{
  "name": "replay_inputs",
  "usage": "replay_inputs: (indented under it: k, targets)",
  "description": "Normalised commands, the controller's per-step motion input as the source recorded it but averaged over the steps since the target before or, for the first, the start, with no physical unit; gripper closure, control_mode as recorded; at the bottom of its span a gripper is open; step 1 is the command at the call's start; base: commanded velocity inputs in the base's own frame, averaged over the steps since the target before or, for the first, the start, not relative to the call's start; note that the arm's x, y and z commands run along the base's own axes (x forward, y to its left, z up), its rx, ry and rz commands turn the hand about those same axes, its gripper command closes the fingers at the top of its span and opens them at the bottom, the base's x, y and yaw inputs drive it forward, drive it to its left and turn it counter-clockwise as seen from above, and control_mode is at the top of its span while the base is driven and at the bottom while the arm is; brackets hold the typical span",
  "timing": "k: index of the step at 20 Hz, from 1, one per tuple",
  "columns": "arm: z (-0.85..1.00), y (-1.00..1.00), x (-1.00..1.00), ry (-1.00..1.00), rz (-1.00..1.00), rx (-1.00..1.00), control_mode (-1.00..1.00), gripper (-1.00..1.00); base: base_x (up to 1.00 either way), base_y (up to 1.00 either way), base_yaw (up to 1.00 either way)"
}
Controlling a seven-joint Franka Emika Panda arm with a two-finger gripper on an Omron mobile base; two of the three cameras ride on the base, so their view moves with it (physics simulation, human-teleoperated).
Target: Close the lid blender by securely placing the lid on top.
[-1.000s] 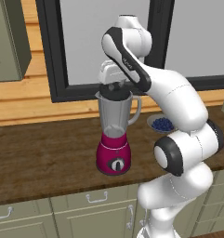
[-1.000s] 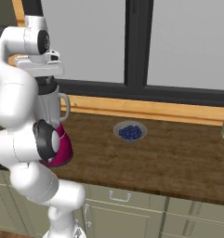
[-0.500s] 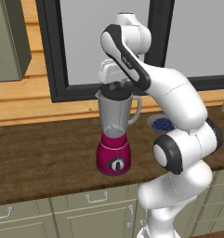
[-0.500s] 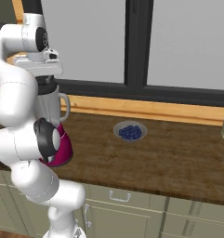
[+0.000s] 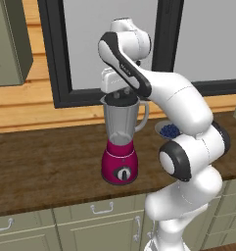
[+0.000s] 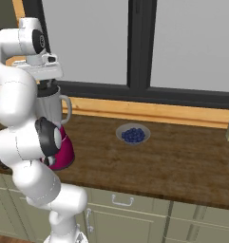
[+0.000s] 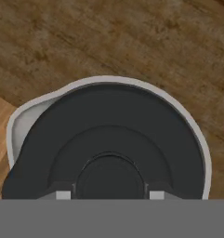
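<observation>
We hold the lid (image 7: pixel 108 144) in our closed gripper (image 5: pixel 120 93) over the blender (image 5: pixel 120 142) mouth; next, press down, then release.

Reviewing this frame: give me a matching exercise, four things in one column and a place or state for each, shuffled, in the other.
Things:
1. lid
2. blender
3. bowl of blueberries
4. gripper

Places or states:
A. on the counter, right of the blender
B. shut on the knob of the black disc
C. at the mouth of the jar
D. magenta base standing on the wooden counter

Pairs: 1-C, 2-D, 3-A, 4-B
</observation>
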Motion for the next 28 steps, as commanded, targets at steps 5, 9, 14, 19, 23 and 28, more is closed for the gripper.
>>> replay_inputs:
  k: [5, 9, 14, 19, 23, 28]
  targets:
    - [-0.54, 0.0, -0.16, 0.06, 0.0, -0.08, -1.0, 1.0, 0.0, 0.0, 0.0]
    - [-0.39, 0.0, -0.37, 0.0, 0.0, 0.0, -1.0, -1.0, 0.0, 0.0, 0.0]
    - [-0.09, 0.0, -0.04, -0.03, 0.0, 0.0, -1.0, -1.0, 0.0, 0.0, 0.0]
    - [0.0, 0.0, -0.04, -0.09, 0.0, 0.0, -1.0, -1.0, 0.0, 0.0, 0.0]
    - [0.02, 0.01, -0.1, -0.15, 0.0, 0.0, -1.0, -1.0, 0.0, 0.0, 0.0]
    - [0.21, -0.22, -0.55, -0.26, 0.0, 0.1, -1.0, -1.0, 0.0, 0.0, 0.0]
